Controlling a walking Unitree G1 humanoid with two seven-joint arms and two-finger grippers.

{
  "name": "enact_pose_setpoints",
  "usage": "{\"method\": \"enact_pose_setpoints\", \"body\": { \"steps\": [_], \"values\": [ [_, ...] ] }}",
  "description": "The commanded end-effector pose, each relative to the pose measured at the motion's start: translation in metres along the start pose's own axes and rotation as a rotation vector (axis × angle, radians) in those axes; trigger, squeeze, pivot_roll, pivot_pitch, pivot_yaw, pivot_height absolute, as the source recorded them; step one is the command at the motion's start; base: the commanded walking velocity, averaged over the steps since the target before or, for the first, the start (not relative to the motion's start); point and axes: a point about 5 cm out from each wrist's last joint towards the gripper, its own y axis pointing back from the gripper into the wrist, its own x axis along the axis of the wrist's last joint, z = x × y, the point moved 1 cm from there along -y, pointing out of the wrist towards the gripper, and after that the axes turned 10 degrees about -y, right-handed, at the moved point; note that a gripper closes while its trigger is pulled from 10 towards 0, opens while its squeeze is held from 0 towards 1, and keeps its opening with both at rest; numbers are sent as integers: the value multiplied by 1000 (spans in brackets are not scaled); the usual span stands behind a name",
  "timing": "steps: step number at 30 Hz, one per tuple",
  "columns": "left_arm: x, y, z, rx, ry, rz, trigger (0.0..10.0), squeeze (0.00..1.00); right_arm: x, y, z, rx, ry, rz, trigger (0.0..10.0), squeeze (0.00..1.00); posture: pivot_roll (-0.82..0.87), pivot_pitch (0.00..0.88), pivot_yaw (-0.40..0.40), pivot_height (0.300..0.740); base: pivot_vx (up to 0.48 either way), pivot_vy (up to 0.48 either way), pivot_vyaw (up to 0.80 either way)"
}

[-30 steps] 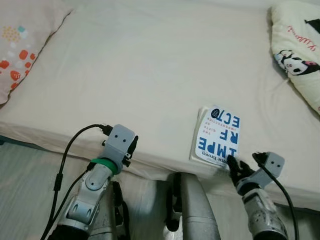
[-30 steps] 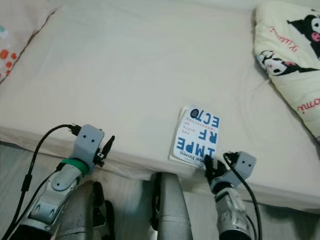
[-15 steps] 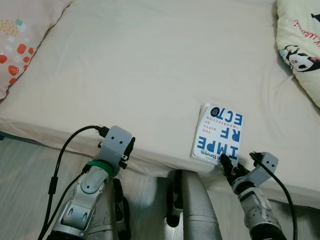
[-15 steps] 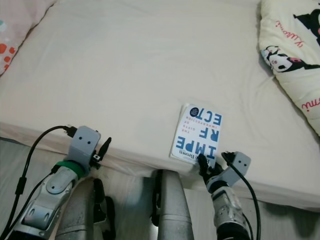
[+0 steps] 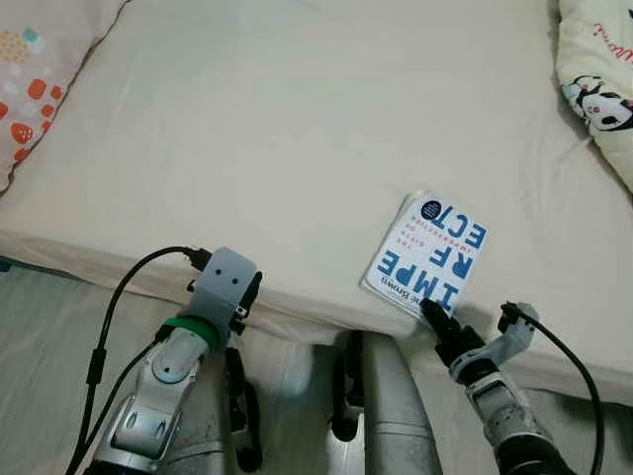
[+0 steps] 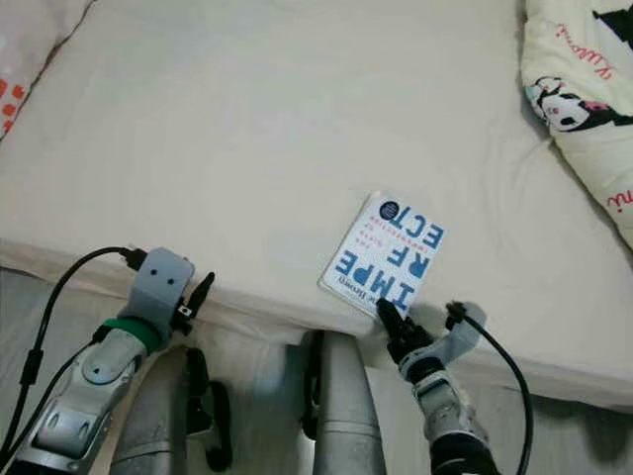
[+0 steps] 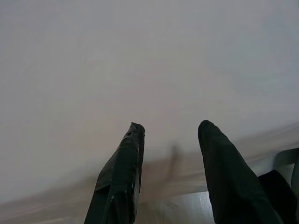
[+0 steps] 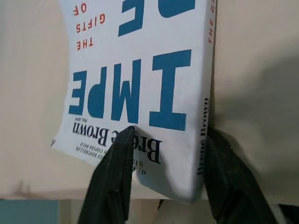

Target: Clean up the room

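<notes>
We have R gripper (image 8: 163, 154) straddling the book's (image 5: 427, 257) near corner at the bed (image 5: 277, 129) edge, jaws closed on it, pinching it. L gripper (image 7: 168, 140) idles near-left, jaws apart.

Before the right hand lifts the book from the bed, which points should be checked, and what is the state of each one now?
1. Right hand fingers on both sides of the book corner: ok.
2. Fingers closed firmly on the book: cannot tell.
3. Grip placement: not ok, only the near corner is held, so the book may tilt.
4. Nothing lying on the book: ok.
5. Left hand away from the book, at the bed edge: ok.
6. Panda pillow apart from the book: ok.
</notes>
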Motion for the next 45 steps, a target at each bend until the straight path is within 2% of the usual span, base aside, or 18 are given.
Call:
{"method": "enact_pose_setpoints", "body": {
  "steps": [1, 11, 21, 23, 25, 26, 28, 31, 32, 34, 35, 36, 37, 38, 39, 41, 44, 45],
  "values": [
    [-8, 5, 4, -15, 0, -35, 10000, 0, -30, 11, 11, -21, -80, -98, 0, 0, -19, 401, 87, 620, 0, 0, 0],
    [-5, 2, 4, -19, 0, -35, 10000, 0, -11, -2, -12, 186, -156, -65, 0, 0, -15, 377, 90, 620, 0, 0, 0],
    [-2, -4, 3, -9, 6, -27, 10000, 0, 6, -15, -35, 322, -171, -17, 0, 0, -26, 348, 82, 620, 0, 0, 0],
    [-2, -4, 3, -9, 6, -27, 10000, 0, 6, -15, -35, 322, -171, -17, 0, 0, -26, 348, 82, 620, 0, 0, 0],
    [0, -6, 3, 0, 8, -20, 10000, 0, 11, -22, -51, 406, -182, -13, 0, 0, -29, 340, 72, 620, 0, 0, 0],
    [0, -6, 3, 0, 8, -20, 10000, 0, 11, -22, -51, 406, -182, -13, 0, 0, -29, 340, 72, 620, 0, 0, 0],
    [8, -10, -8, 64, 16, 8, 10000, 0, 12, -36, -75, 501, -179, -46, 0, 0, -23, 333, 58, 620, 0, 0, 0],
    [14, -12, -17, 107, 18, 25, 10000, 0, 11, -42, -86, 532, -175, -63, 0, 0, -19, 332, 52, 620, 0, 0, 0],
    [21, -14, -30, 171, 24, 47, 10000, 0, 10, -50, -99, 561, -168, -87, 0, 0, -11, 330, 38, 620, 0, 0, 0],
    [38, -12, -70, 355, 23, 99, 10000, 0, 7, -70, -136, 633, -135, -156, 0, 0, 15, 325, 8, 620, 0, 0, 0],
    [44, -9, -83, 418, 23, 116, 10000, 0, 5, -76, -150, 658, -120, -180, 0, 0, 15, 325, 8, 620, 0, 0, 0],
    [44, -9, -83, 418, 23, 116, 10000, 0, 5, -76, -150, 658, -120, -180, 0, 0, 15, 325, 8, 620, 0, 0, 0],
    [49, -6, -97, 485, 18, 130, 10000, 0, 5, -81, -165, 687, -111, -200, 0, 0, 32, 321, -10, 620, 0, 0, 0],
    [57, 3, -117, 594, 3, 146, 10000, 0, 4, -90, -193, 734, -91, -229, 0, 0, 45, 320, -23, 620, 0, 0, 0],
    [57, 3, -117, 594, 3, 146, 10000, 0, 4, -90, -193, 734, -91, -229, 0, 0, 45, 320, -23, 620, 0, 0, 0],
    [62, 12, -131, 676, 0, 156, 10000, 0, 1, -96, -218, 779, -73, -260, 0, 0, 57, 316, -35, 620, 0, 0, 0],
    [69, 23, -137, 737, -7, 170, 10000, 0, -5, -99, -256, 877, -27, -321, 0, 0, 81, 319, -49, 620, 0, 0, 0],
    [69, 23, -137, 737, -7, 170, 10000, 0, -5, -99, -256, 877, -27, -321, 0, 0, 81, 319, -49, 620, 0, 0, 0]
  ]
}}
